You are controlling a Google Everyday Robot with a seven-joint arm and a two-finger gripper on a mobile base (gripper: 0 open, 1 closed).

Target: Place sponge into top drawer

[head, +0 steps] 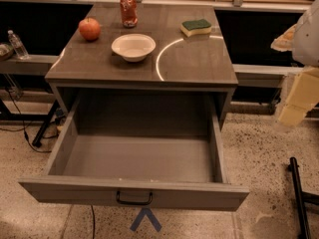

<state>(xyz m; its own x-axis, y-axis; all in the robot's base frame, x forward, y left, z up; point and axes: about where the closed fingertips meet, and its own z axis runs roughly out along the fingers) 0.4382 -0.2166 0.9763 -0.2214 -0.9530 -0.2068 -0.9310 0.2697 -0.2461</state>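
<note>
Sponge (196, 27) location? — A

Back right corner of the desk (199, 66), flat on the top, green side up, yellow foam showing at its front edge. Nothing is touching it. — B

Rest of the top, left to right? — A

Apple (89, 29) near the back left corner. Red can (128, 10) upright at the back edge, around the middle. White bowl (133, 47) in front of the can, towards the centre. Then the sponge, well apart from the bowl. — B

Top drawer (199, 197)? — A

Pulled well out past the front edge, inside exposed. Black handle (134, 198) is mid front panel. — B

Gripper (298, 97)? — A

Off the right edge of the desk, hanging beside it, well apart from the sponge and not over the drawer. Claw state: cannot tell. — B
</note>
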